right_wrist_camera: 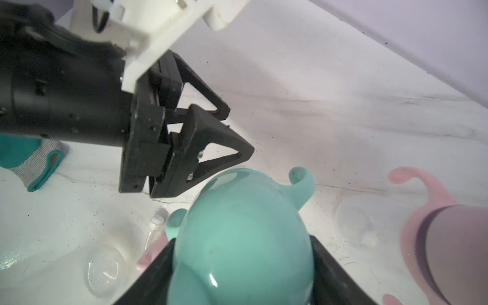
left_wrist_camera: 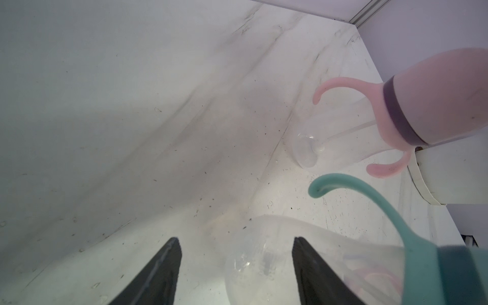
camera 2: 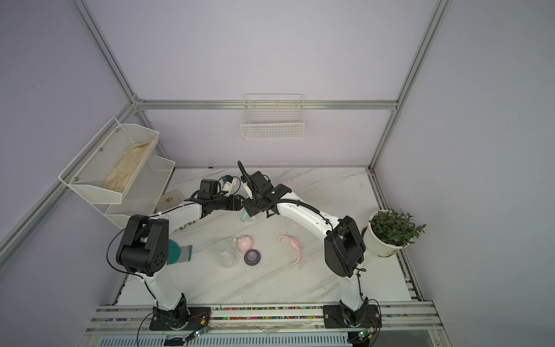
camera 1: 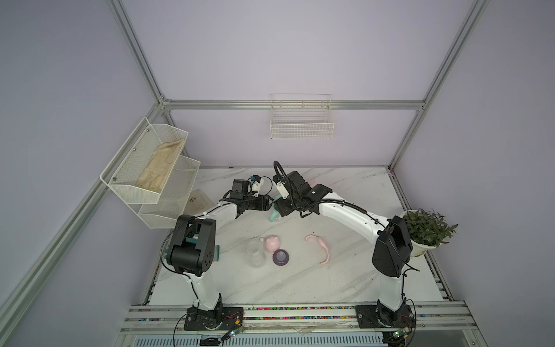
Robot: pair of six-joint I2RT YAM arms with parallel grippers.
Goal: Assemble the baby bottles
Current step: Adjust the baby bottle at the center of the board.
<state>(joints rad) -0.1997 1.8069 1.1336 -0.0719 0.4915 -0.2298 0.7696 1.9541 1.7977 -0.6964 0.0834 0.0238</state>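
Over the veined marble table (camera 1: 300, 285), the right tool (right_wrist_camera: 243, 239) clamps a glossy mint dome cap (right_wrist_camera: 245, 206); the left tool (left_wrist_camera: 235, 239) gapes.

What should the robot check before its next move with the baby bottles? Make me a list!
1. Right tool gripping the mint cap: ok.
2. Left tool clamped on the mint bottle's clear body: not ok, its jaws stand apart.
3. Mint cap pushed fully down: cannot tell.
4. Pink bottle put together: ok, its cap, collar and handles are on.
5. Last bottle built: not ok. The clear bottle, pink cap, purple collar and pink handle ring lie loose on the table.
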